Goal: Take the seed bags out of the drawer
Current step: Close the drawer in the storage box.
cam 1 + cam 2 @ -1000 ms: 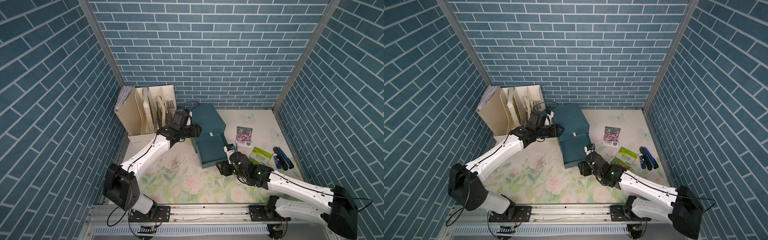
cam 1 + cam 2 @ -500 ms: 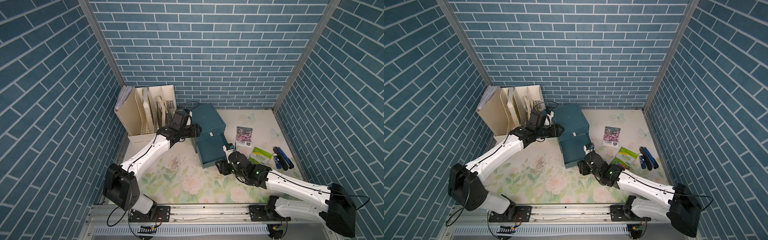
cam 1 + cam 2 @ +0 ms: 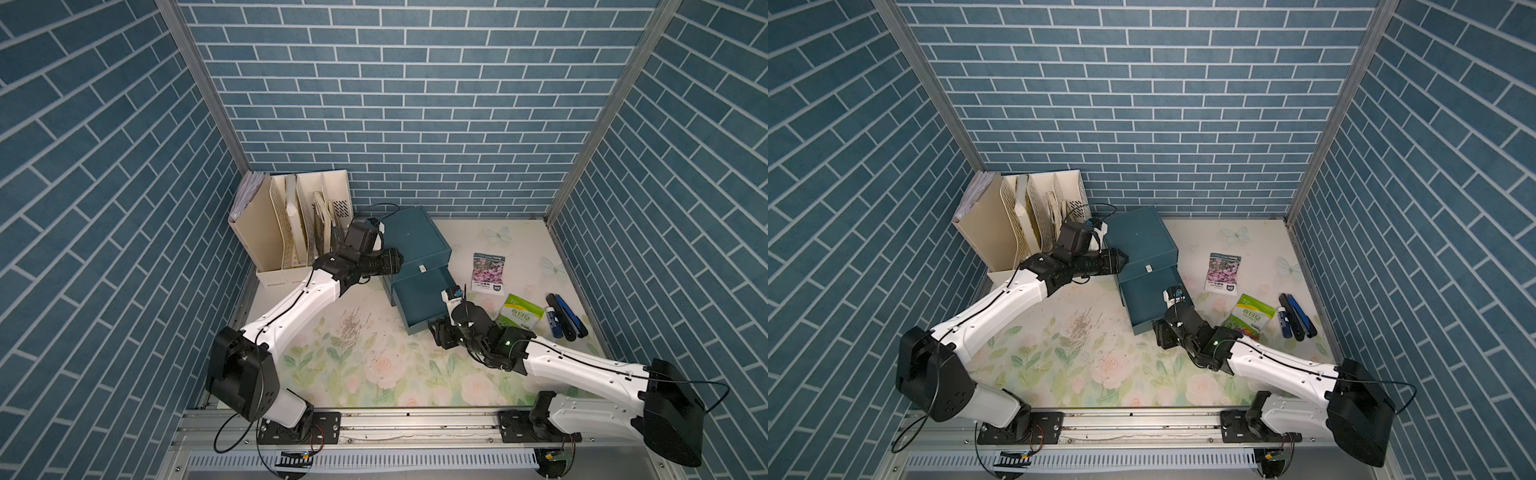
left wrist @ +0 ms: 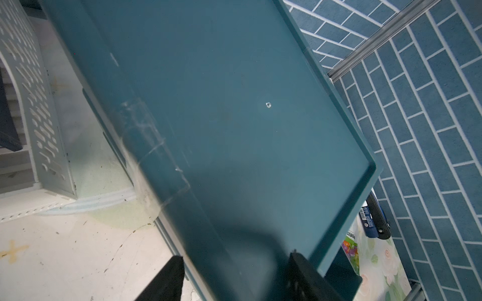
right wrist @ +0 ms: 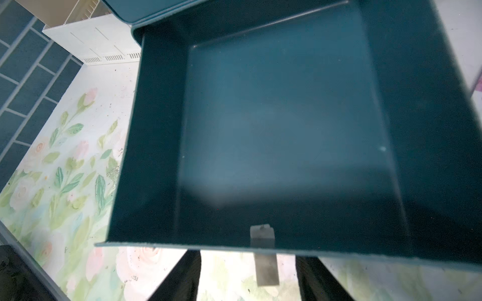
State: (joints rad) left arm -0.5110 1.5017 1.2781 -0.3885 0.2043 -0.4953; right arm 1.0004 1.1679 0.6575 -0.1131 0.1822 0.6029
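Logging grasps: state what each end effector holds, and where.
Left end effector holds nothing, part open at the cabinet's side edge; right end effector, open astride the drawer tab, holds nothing.

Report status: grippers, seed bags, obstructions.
Left gripper part open at cabinet; right gripper open around drawer tab. Drawer looks empty; purple seed bag, green seed bag on table. No obstruction.
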